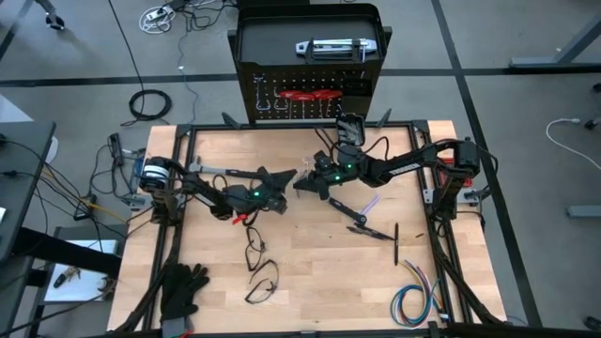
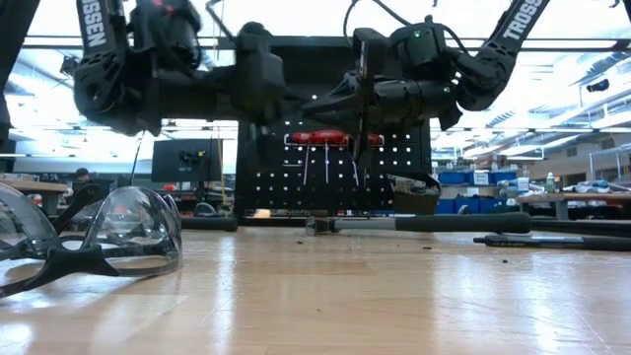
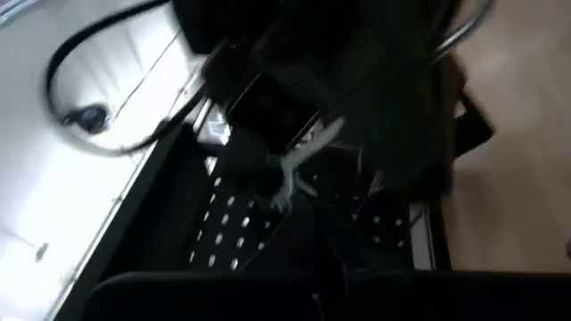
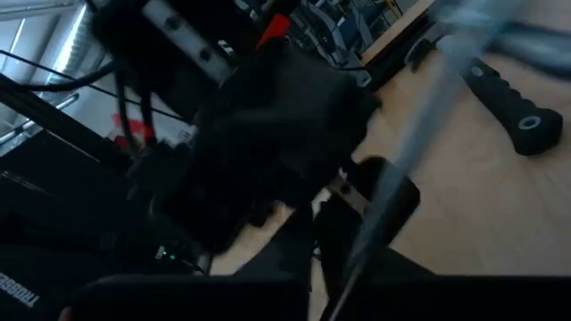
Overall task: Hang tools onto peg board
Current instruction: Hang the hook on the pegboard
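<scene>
While both arms meet mid-table, one hammer (image 1: 362,218) and two glasses (image 1: 261,282) lie there.

I read white "TROSSEN" lettering on the left arm (image 2: 94,25) and again on the right arm (image 2: 520,20); I make out no other text.

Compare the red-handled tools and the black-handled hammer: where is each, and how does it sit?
1. The red-handled tools hang on the peg board; the hammer lies on the table.
2. In the low view the red-handled tools' metal ends point down, upright; the hammer lies flat.
3. Handles: red against black.

Shared: neither is in a gripper.
</scene>
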Robot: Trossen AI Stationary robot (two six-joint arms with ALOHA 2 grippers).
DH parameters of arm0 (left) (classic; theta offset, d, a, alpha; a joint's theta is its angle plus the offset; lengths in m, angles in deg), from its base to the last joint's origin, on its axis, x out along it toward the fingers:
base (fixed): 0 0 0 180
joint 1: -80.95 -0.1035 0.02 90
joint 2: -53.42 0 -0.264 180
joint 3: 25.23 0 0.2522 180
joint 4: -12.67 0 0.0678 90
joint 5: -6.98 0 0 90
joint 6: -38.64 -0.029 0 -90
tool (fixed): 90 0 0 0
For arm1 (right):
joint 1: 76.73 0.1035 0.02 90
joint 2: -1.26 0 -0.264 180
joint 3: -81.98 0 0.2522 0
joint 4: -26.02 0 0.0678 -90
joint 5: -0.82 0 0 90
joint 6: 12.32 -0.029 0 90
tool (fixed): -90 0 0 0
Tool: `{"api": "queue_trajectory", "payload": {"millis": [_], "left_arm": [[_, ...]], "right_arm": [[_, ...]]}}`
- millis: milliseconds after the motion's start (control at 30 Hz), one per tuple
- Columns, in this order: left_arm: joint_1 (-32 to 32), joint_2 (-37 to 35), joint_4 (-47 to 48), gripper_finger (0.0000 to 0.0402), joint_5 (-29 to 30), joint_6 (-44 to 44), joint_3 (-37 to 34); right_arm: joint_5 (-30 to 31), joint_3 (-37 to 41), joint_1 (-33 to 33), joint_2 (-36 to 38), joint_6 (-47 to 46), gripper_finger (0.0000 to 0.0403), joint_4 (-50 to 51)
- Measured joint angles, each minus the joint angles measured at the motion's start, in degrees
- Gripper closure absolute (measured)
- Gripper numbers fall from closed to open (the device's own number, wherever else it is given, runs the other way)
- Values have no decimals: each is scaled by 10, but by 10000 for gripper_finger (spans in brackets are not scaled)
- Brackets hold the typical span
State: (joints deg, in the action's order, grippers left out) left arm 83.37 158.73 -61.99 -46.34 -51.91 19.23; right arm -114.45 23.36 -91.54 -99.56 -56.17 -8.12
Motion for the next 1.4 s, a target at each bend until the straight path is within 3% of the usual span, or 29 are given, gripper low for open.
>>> {"api": "queue_trajectory", "payload": {"millis": [167,267,467,833,1133,1400], "left_arm": [[9,-12,5,401,21,46,-36],[33,-11,23,401,25,77,-39],[58,-10,49,390,21,59,-7],[47,-9,207,331,-13,188,54],[42,-9,205,250,-15,55,59],[3,-9,207,244,-67,-14,60]], "right_arm": [[4,1,-8,0,0,390,2],[41,1,-18,0,-21,396,-9],[79,1,-31,0,-41,399,-31],[126,-1,-26,0,-66,401,-68],[128,-1,-23,-1,-85,401,-69],[133,-1,-16,-1,-90,401,-69]]}}
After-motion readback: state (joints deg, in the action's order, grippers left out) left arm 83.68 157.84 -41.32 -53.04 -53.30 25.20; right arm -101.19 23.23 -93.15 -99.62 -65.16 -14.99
